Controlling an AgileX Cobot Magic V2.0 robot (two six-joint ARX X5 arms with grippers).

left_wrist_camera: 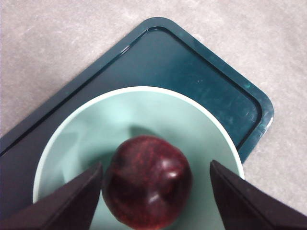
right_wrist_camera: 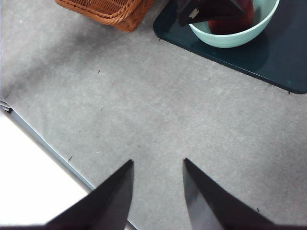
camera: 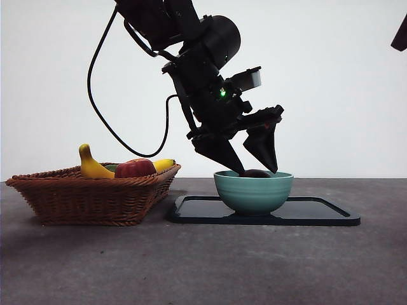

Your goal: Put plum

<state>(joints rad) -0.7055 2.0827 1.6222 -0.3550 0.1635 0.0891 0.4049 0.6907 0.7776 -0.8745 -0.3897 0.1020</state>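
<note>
The dark maroon plum [left_wrist_camera: 146, 182] lies inside the mint-green bowl [left_wrist_camera: 144, 110], which stands on a dark teal tray [left_wrist_camera: 192, 72]. In the front view only the plum's top [camera: 255, 173] shows above the bowl's rim [camera: 253, 190]. My left gripper [camera: 256, 166] hangs over the bowl, open, with one jaw on each side of the plum; one jaw is close against it and the other stands apart. My right gripper [right_wrist_camera: 158, 161] is open over bare grey table, holding nothing, well away from the bowl [right_wrist_camera: 230, 38].
A wicker basket [camera: 95, 197] sits left of the tray [camera: 318, 213], holding a yellow banana [camera: 92, 166] and a red apple [camera: 135, 168]. The right wrist view shows the table's edge [right_wrist_camera: 48, 148] close to the right gripper. The right arm shows as a dark tip [camera: 400, 35].
</note>
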